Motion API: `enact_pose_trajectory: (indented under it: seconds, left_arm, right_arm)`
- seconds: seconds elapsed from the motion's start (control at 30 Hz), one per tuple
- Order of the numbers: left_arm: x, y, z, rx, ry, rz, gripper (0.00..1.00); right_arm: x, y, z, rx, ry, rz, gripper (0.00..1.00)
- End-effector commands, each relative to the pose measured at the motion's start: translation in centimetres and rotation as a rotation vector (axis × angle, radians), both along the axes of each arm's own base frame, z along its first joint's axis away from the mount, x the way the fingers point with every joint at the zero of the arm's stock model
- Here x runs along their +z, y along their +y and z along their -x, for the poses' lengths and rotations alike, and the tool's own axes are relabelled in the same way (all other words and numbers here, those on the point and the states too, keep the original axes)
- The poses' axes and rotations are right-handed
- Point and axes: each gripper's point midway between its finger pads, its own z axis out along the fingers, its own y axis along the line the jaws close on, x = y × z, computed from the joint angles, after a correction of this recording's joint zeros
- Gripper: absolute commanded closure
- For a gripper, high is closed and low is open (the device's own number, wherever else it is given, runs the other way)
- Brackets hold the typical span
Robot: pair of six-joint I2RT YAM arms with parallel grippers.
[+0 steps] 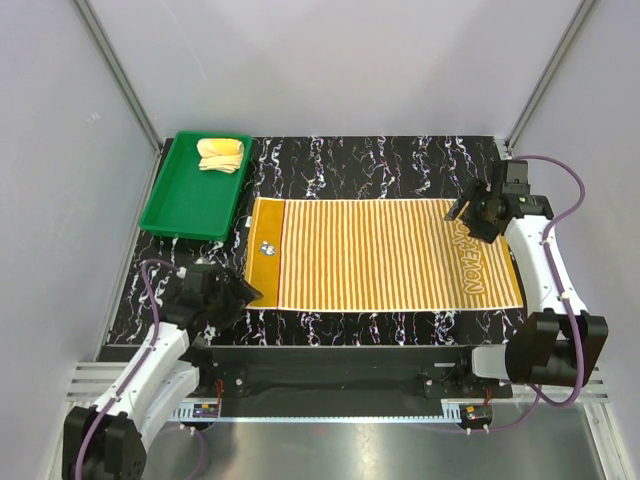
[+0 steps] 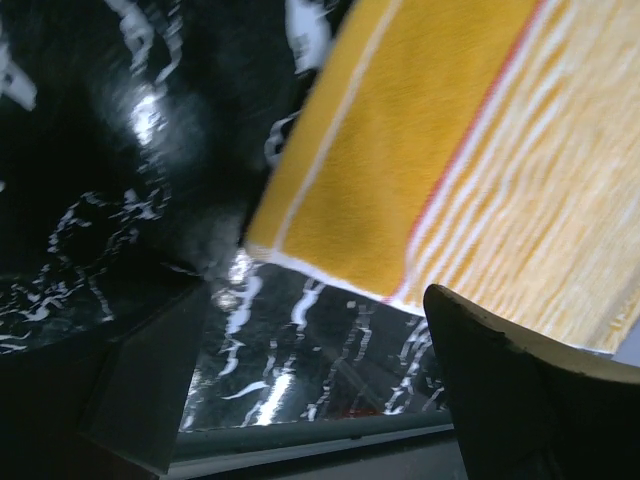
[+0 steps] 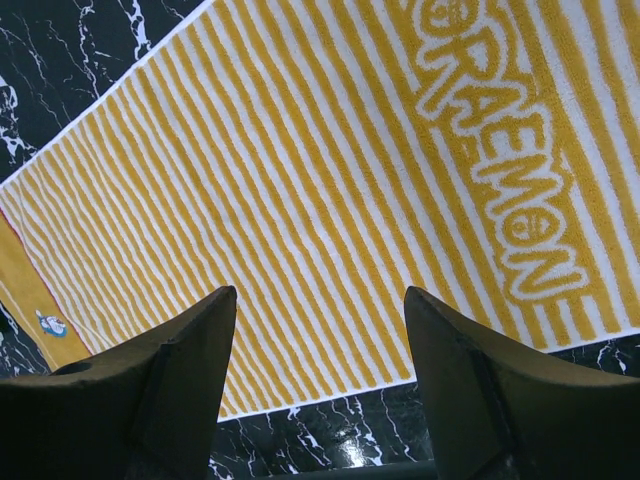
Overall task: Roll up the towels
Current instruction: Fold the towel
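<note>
Fingers (image 3: 180,390) spread and empty on both sides, my left gripper (image 1: 240,292) sits beside the striped towel's (image 1: 370,250) near-left corner, my right gripper (image 1: 470,214) above its far-right corner, its long axis running flat along the table (image 1: 380,160) between them.

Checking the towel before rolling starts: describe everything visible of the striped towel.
The striped towel looks like soft terry cloth with orange-and-cream stripes. It has a plain orange band and a small cartoon emblem at its left end, and large lettering at its right. It lies spread flat, unrolled, on the black marbled table, and nothing grips it.
</note>
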Motion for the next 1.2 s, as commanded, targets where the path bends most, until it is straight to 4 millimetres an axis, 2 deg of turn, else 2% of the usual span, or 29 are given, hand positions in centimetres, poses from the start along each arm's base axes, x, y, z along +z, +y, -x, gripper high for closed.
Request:
enact_pose_trajectory:
  seconds: [0.0,0.1,0.2,0.3,0.33,0.37,0.43,0.47,0.57,0.73,0.77,0.87,0.93,1.07,1.1,1.13,1.17]
  left_arm:
    - [-2.0,0.6,0.1,0.059,0.023,-0.024,0.07]
    - [-2.6,0.6,0.0,0.058,0.028,-0.024,0.07]
    - [-3.0,0.4,-0.3,0.051,0.025,-0.025,0.12]
    - [-3.0,0.3,-1.0,0.039,0.015,-0.030,0.26]
    - [-3.0,0.2,-1.0,0.028,0.016,-0.029,0.34]
    - [-2.8,0.0,-1.3,0.021,0.007,-0.024,0.47]
    - [-2.7,-0.2,-1.4,0.005,0.008,-0.021,0.62]
    - [-2.6,-0.2,-1.5,0.002,0.006,-0.021,0.74]
    - [-2.0,-0.3,-1.8,-0.017,-0.011,-0.026,0.87]
    - [0.1,-0.3,-2.8,-0.048,-0.076,-0.045,1.00]
    - [0.5,-0.3,-2.8,-0.053,-0.083,-0.052,1.00]
    - [1.8,0.0,-3.2,-0.072,-0.118,-0.083,1.00]
    - [2.3,0.4,-3.5,-0.076,-0.142,-0.109,1.00]
    - [3.0,0.4,-3.6,-0.076,-0.173,-0.105,1.00]
    - [3.0,0.5,-3.7,-0.071,-0.171,-0.107,0.94]
    - [2.8,0.7,-3.6,-0.061,-0.160,-0.113,0.72]
    - [2.1,0.9,-3.3,-0.054,-0.130,-0.121,0.36]
  right_arm:
    - [2.3,0.2,0.2,0.012,-0.065,0.009,0.25]
    - [2.6,-0.2,0.1,0.001,-0.070,0.025,0.25]
    - [2.3,-0.8,0.1,-0.026,-0.064,0.046,0.25]
    - [2.1,-0.8,-0.1,-0.040,-0.063,0.041,0.25]
    - [1.7,-0.8,-0.1,-0.044,-0.053,0.037,0.25]
    - [1.6,-0.8,-0.1,-0.043,-0.047,0.036,0.25]
    - [1.2,-0.9,-0.1,-0.053,-0.032,0.036,0.25]
    - [1.1,-0.9,0.0,-0.058,-0.026,0.038,0.25]
    - [0.3,-1.4,0.7,-0.093,-0.008,0.053,0.23]
    - [-1.9,-2.3,2.3,-0.200,0.030,0.049,0.18]
    - [-2.9,-2.4,3.0,-0.212,0.056,0.040,0.18]
    - [-4.1,-2.7,4.0,-0.249,0.077,0.000,0.19]
    - [-4.4,-3.4,4.5,-0.280,0.079,-0.029,0.19]
    - [-3.4,-3.7,4.9,-0.292,0.054,-0.041,0.18]
    - [-3.3,-3.7,5.1,-0.291,0.059,-0.039,0.18]
    - [-3.1,-3.7,5.1,-0.288,0.056,-0.037,0.18]
    - [-3.0,-3.2,5.2,-0.274,0.056,-0.060,0.18]
